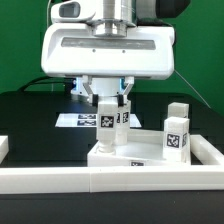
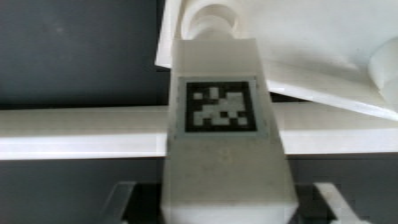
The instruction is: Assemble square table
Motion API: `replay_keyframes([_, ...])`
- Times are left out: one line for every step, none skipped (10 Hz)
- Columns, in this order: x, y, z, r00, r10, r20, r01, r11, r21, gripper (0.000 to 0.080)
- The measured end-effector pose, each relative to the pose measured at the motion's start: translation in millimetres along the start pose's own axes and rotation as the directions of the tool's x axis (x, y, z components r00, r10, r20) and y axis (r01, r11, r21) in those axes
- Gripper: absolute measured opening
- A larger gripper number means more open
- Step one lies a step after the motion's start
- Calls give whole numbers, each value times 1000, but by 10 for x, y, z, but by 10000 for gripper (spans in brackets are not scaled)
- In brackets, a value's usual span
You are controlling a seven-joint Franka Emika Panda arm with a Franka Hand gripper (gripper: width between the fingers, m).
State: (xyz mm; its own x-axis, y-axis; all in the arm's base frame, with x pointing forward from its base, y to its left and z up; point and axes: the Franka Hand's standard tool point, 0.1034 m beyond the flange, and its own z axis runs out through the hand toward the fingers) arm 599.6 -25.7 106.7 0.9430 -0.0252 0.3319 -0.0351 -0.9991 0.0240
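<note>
The white square table top (image 1: 140,153) lies on the black board near the front rail. A tagged white leg peg (image 1: 177,133) stands upright on its corner at the exterior view's right, with another peg (image 1: 124,112) behind. My gripper (image 1: 108,103) is shut on a third tagged leg peg (image 1: 107,125), holding it upright over the top's corner at the exterior view's left. In the wrist view this leg (image 2: 224,110) fills the middle between my fingers (image 2: 132,200), its far end at the table top (image 2: 311,45).
The long white rail (image 1: 100,181) runs along the front of the black board and shows in the wrist view (image 2: 80,130) too. The marker board (image 1: 78,119) lies flat behind the gripper. A white block (image 1: 4,148) sits at the exterior view's left edge.
</note>
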Motion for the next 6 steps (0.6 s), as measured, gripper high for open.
replay_keyframes([-21,-1,25,1000,-1,5,1,1000,-1,290])
replay_keyframes([-25,0,30,1000,-1,6,1,1000,-1,290])
replay_keyframes([-35,-6,45,1000,-2,9,2,1000,-1,290])
replay_keyframes([-55,-20,79,1000,-4,13,4,1000,-2,290])
replay_keyframes([-51,-29,94,1000,-7,4,7,1000,-6,290])
replay_keyframes([-59,-32,103,1000,-8,1,8,1000,-8,290])
